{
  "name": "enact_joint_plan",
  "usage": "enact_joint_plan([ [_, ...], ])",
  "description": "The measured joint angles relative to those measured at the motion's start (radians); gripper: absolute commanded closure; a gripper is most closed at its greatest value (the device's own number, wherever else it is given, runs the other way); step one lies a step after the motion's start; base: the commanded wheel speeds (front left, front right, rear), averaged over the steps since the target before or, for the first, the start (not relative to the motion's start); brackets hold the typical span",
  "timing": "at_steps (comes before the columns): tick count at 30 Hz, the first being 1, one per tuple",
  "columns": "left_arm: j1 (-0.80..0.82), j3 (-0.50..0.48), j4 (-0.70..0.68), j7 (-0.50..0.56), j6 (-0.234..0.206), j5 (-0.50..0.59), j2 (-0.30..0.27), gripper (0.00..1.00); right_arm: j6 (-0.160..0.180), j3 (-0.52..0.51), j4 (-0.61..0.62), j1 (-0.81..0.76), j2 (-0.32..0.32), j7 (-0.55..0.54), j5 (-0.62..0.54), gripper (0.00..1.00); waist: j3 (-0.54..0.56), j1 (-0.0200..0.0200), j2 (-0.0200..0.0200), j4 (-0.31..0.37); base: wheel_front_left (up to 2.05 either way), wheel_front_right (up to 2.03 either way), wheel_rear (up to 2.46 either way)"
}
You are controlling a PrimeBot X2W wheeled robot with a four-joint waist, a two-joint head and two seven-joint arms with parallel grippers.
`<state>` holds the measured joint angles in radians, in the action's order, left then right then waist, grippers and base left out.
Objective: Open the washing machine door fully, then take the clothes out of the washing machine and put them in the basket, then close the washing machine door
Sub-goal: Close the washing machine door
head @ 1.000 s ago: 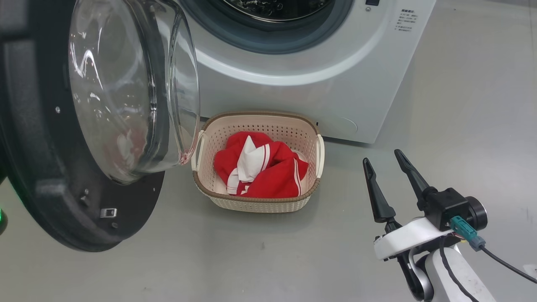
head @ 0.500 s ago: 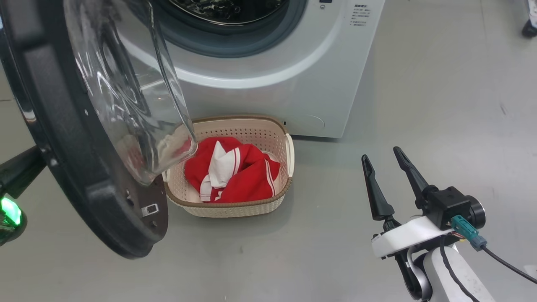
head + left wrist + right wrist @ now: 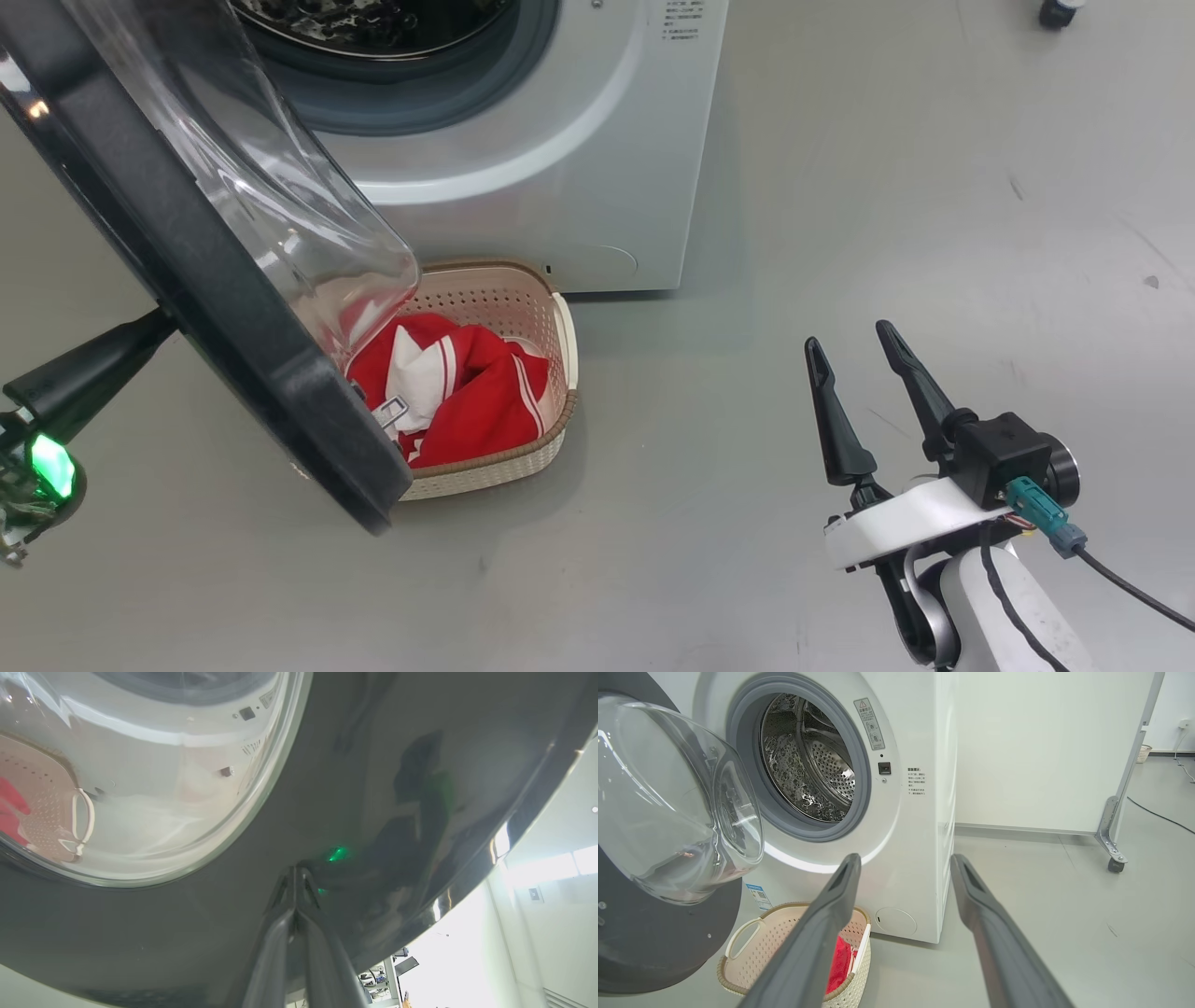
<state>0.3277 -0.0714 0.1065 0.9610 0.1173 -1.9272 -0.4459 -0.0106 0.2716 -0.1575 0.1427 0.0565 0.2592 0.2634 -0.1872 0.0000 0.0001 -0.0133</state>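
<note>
The white washing machine (image 3: 560, 168) stands with its steel drum (image 3: 808, 765) bare. The washing machine door (image 3: 233, 317) hangs half-swung and nearly edge-on, its glass bowl (image 3: 280, 215) over the basket's left part. My left gripper (image 3: 295, 870) is shut, with its tips against the door's glossy black outer face (image 3: 373, 765); it also shows in the head view (image 3: 159, 325). The cream basket (image 3: 523, 448) sits on the floor before the machine, holding the red and white clothes (image 3: 476, 392). My right gripper (image 3: 847, 336) hovers open and empty to the basket's right.
Grey floor (image 3: 840, 187) spreads to the right of the machine. A white partition panel on a castor foot (image 3: 1111, 858) stands behind and to the right. A cable (image 3: 1162, 816) lies on the floor by it. The basket (image 3: 738, 952) sits right under the door's swing.
The head view has turned, shifting the whole picture left. The door has swung further toward the machine's opening, with my shut left gripper coming into view behind it. The right gripper stays open.
</note>
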Motion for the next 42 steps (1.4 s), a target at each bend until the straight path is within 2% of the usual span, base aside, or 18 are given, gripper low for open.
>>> enact_joint_plan([
  [13,0.0,0.013,-0.077,-0.004,-0.043,-0.004,0.01,1.0,0.006,0.012,0.027,0.002,-0.001,0.0,0.027,0.0,-0.033,0.0,0.0,0.083,0.0,0.0,0.0],
  [19,0.013,0.012,-0.09,-0.022,-0.062,-0.004,0.018,1.0,0.023,0.025,0.042,0.013,-0.001,0.0,0.045,0.0,-0.058,0.0,0.0,0.113,0.0,0.0,0.0],
  [27,0.071,0.017,-0.112,-0.048,-0.091,-0.004,0.035,1.0,0.024,0.044,0.056,0.023,-0.002,0.0,0.062,0.0,-0.095,0.0,0.0,0.15,0.0,0.0,0.0],
  [42,0.205,0.036,-0.11,-0.105,-0.131,0.012,0.068,1.0,0.049,0.065,0.086,0.06,-0.002,0.0,0.081,0.0,-0.172,0.0,0.0,0.203,0.0,0.0,0.0],
])
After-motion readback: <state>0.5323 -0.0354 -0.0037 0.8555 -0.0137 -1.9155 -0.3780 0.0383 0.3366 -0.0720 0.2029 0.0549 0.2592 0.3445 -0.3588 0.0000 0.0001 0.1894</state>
